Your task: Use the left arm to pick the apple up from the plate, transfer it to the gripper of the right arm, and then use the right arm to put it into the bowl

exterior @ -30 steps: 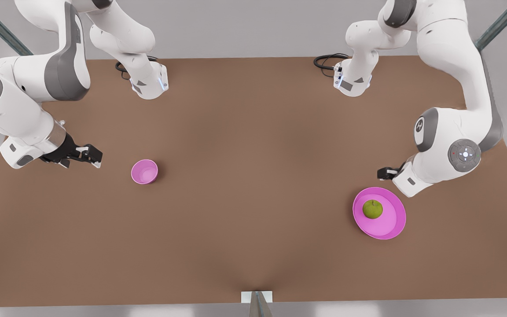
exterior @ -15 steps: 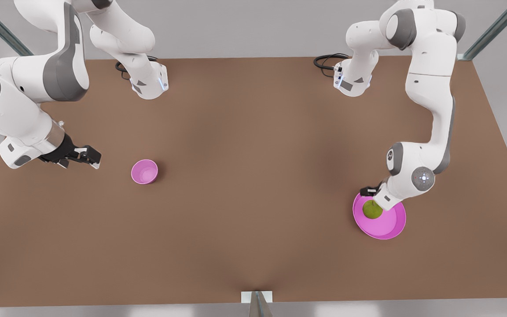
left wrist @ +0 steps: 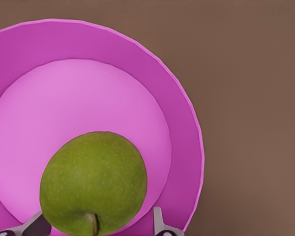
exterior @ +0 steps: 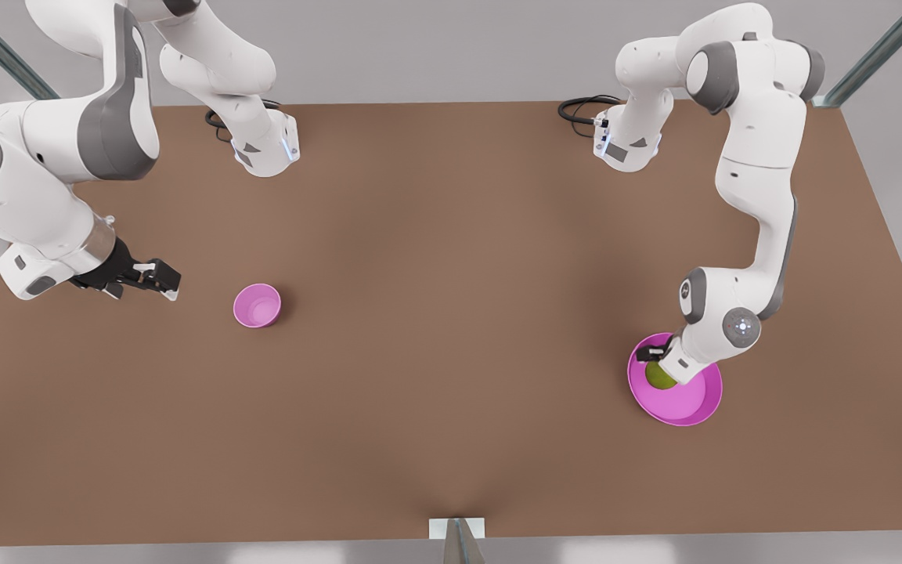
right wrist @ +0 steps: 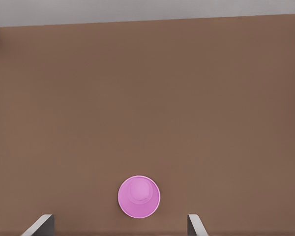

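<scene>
left gripper [exterior: 652,356] spread open around round speckled apple [left wrist: 93,182] on glossy plate [left wrist: 182,123], right gripper [exterior: 155,280] open, waiting

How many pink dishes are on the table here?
2. The small deep bowl stands toward the front view's left, near the waiting right gripper. The wide plate lies at the right, holding the apple under the left gripper.
</scene>
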